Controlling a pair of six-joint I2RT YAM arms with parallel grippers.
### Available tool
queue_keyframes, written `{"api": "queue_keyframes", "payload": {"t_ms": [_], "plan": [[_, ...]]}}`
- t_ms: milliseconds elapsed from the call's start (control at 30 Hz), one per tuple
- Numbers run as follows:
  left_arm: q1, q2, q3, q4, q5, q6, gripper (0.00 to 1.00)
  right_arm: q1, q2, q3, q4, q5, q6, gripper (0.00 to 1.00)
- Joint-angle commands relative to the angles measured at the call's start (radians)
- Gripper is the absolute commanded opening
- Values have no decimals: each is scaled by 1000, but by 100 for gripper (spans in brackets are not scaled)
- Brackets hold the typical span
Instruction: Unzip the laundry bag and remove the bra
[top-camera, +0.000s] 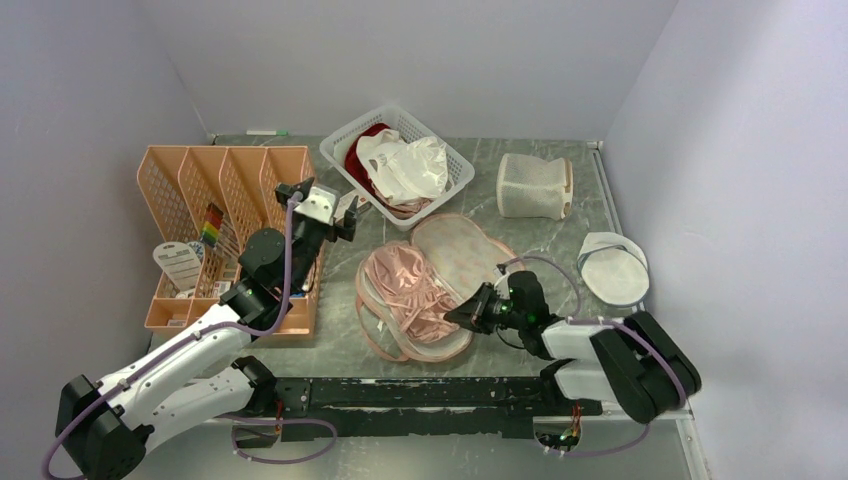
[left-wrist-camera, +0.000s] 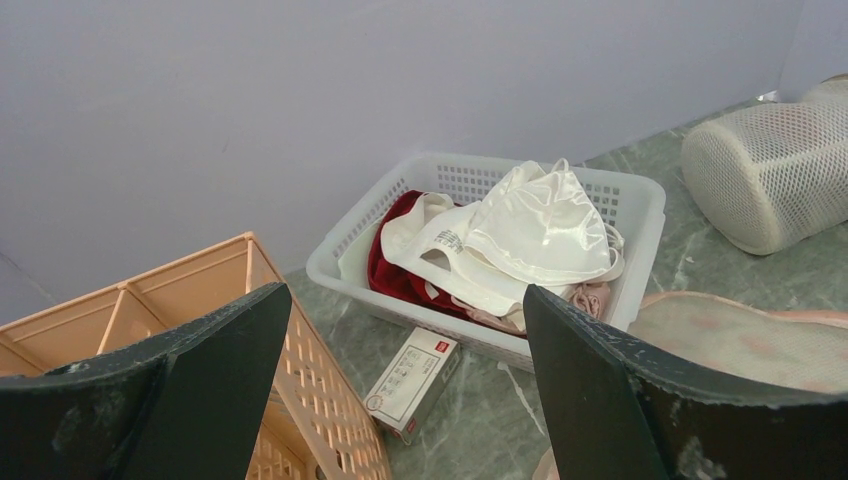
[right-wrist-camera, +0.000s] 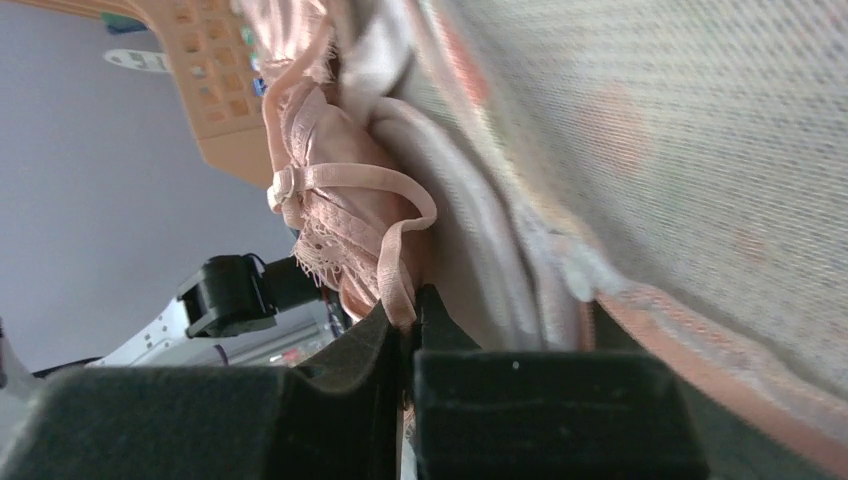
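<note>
Clamping the bra (right-wrist-camera: 335, 170) strap, the right pincer (right-wrist-camera: 412, 312) is sitting just beside the laundry bag (top-camera: 462, 248). The left pincer (left-wrist-camera: 405, 340) is gaping wide

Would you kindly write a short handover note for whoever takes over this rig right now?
Left gripper: open, empty, raised beside the rack.
Right gripper: shut on a strap of the bra, at the near right edge of the bag.
The bag lies unzipped between the arms, lid folded back; the bra lies in its open lower half.
Done: unzipping.
Left: lift the bra out, clear of the bag.
</note>
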Motion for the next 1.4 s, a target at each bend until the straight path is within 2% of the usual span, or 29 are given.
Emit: {"api": "queue_keyframes", "payload": {"t_ms": [0,233,333,467,600,800,1000,1233,1367], "plan": [[-8,-5,33,11,11,-2,98,9,-153,23,-80,81,-31,0],[-16,-13,35,10,12,0,98,3,-428,198,-544,156,-257,0],[-18,-20,29,22,-27,6,98,-10,-446,308,-645,161,-318,0],[-19,-51,20,40,-78,20,98,-19,-398,464,-691,157,-382,0],[-19,-75,3,77,-131,51,97,-24,-288,638,-659,120,-402,0],[-19,-97,-8,99,-177,69,97,-25,-108,857,-509,5,-360,0],[-20,-110,-16,117,-216,82,96,-26,76,1084,-435,-20,-345,0],[-18,-114,-21,127,-227,92,96,-31,401,1415,-380,-77,-317,0],[-18,-116,-20,128,-234,99,97,-40,633,1676,-429,-87,-348,0]]}}
